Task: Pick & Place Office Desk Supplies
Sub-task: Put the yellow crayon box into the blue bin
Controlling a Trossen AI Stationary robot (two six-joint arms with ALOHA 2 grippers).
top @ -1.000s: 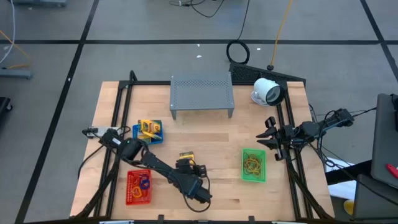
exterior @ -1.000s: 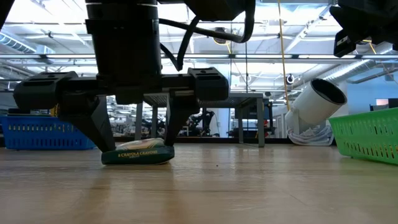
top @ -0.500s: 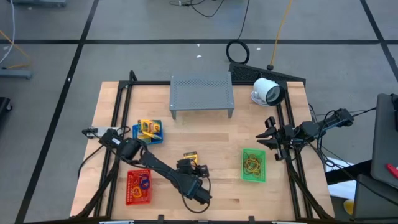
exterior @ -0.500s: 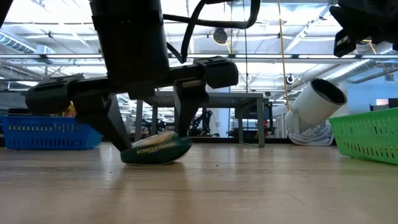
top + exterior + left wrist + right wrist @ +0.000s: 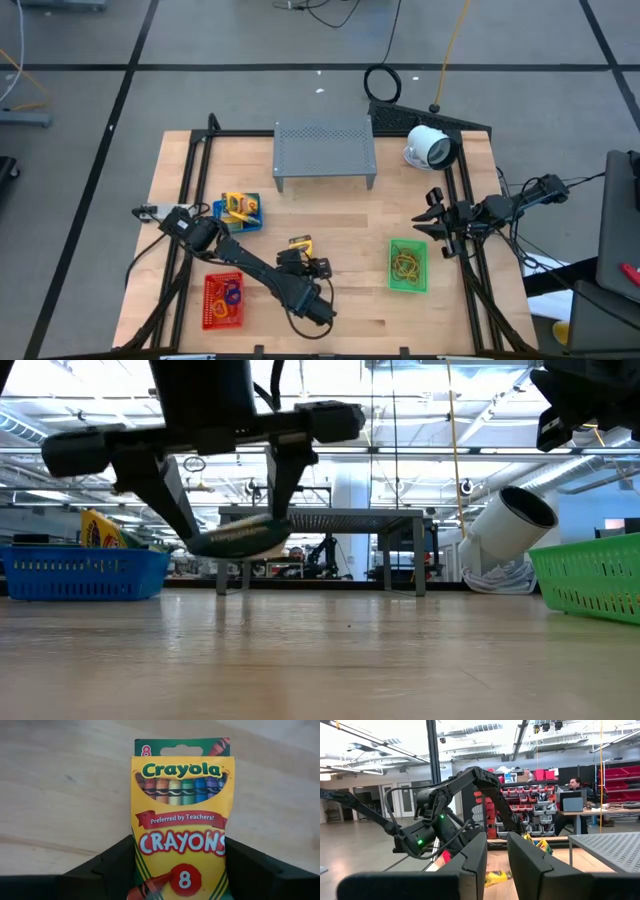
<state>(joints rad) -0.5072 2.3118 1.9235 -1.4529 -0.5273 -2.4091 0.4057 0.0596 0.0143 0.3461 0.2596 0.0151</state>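
The left tool (image 5: 228,535) grips a Crayola crayon pack (image 5: 181,820) by its lower end, clear of the worktop (image 5: 330,660). Carry it level and high enough to clear the blue basket (image 5: 82,573), just beyond the tool, before letting go. The left wrist view alone reads the label; the low view alone shows the gap beneath. The right tool (image 5: 436,227) waits well apart, fingers narrow, empty.

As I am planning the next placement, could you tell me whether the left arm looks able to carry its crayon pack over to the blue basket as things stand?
Probably yes. The left gripper holds the crayon pack lifted clear of the table, and the blue basket sits close by on that arm's side, with bare wood between them.
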